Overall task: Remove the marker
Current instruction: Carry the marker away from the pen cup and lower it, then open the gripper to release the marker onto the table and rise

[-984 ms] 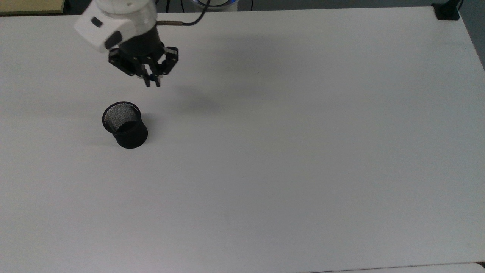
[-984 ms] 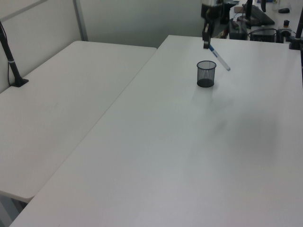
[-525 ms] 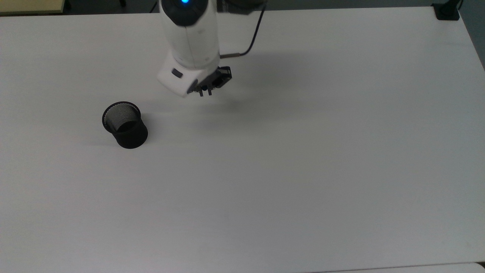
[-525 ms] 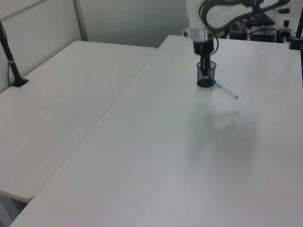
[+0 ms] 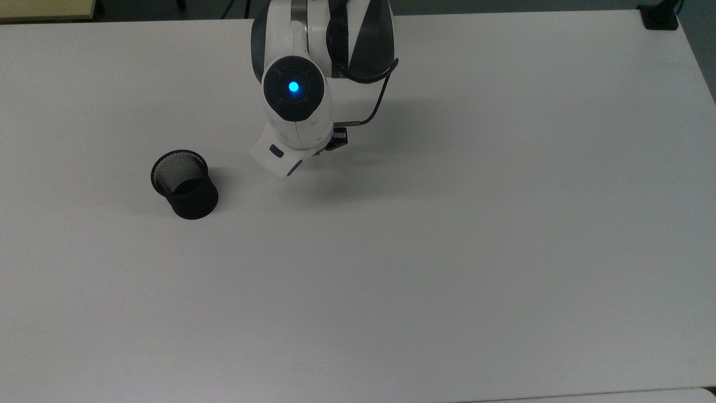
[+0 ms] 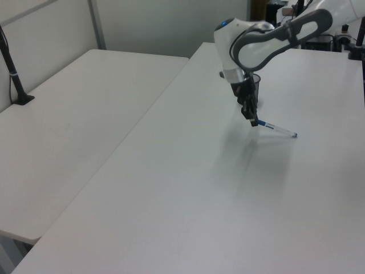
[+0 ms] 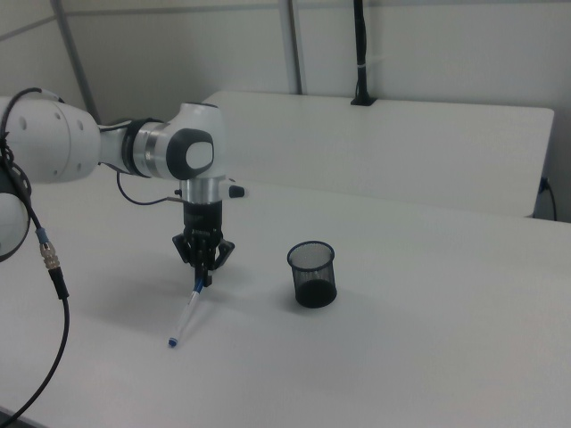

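Note:
My gripper (image 7: 204,278) is shut on the upper end of the marker (image 7: 186,315), a slim white pen with blue at both ends. The marker slants down from the fingers, and its free tip is at or just above the white table (image 7: 401,357). In the left view the gripper (image 6: 253,121) holds the marker (image 6: 278,129) pointing toward the left view's right. The black mesh cup (image 7: 312,275) stands upright and apart from it, to the right view's right. Seen in the top view, the cup (image 5: 184,184) is left of the arm's white wrist (image 5: 291,129).
A second white table (image 6: 80,108) adjoins on the left view's left, with a black post (image 6: 14,74) clamped to it. A black cable (image 7: 49,259) hangs at the right view's left edge. Open tabletop (image 5: 447,252) stretches across the top view's right and bottom.
The arm has swung away from the cup toward the top view's right and come down, carrying the marker. The marker's free end has dropped close to the table.

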You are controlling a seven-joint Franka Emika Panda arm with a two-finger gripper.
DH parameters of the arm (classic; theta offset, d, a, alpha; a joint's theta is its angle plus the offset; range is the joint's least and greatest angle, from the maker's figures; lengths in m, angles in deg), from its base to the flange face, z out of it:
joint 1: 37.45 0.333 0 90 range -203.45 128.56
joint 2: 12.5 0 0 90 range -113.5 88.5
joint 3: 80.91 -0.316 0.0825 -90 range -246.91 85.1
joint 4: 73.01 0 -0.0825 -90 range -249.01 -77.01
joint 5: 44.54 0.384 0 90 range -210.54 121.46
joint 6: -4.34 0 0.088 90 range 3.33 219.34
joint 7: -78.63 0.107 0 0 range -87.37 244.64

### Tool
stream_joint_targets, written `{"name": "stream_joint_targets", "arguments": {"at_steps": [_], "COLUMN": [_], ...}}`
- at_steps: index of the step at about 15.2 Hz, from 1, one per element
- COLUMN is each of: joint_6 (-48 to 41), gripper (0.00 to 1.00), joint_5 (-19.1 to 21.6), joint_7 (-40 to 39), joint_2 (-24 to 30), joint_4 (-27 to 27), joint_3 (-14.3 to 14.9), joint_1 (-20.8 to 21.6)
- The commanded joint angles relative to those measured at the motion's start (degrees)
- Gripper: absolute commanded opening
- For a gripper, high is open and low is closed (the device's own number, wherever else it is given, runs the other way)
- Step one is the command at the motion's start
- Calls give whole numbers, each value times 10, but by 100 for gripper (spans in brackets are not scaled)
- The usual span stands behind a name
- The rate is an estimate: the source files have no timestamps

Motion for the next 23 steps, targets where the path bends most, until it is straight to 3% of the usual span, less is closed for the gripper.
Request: {"name": "stream_joint_targets", "arguments": {"at_steps": [1,2,4,6,9,13,18,23], "joint_6": [9,19,25,24,25,26,16,-18], "gripper": [21,26,49,79,99,100,100,100], "joint_5": [8,8,8,2,-4,-40,-37,-35], "joint_7": [27,28,28,27,27,72,93,109], "joint_2": [-19,-20,-26,-24,-19,23,128,185], "joint_4": [1,-1,0,2,7,28,33,34], "joint_3": [7,7,7,7,8,14,15,12], "joint_1": [11,11,11,12,21,25,2,-26]}}
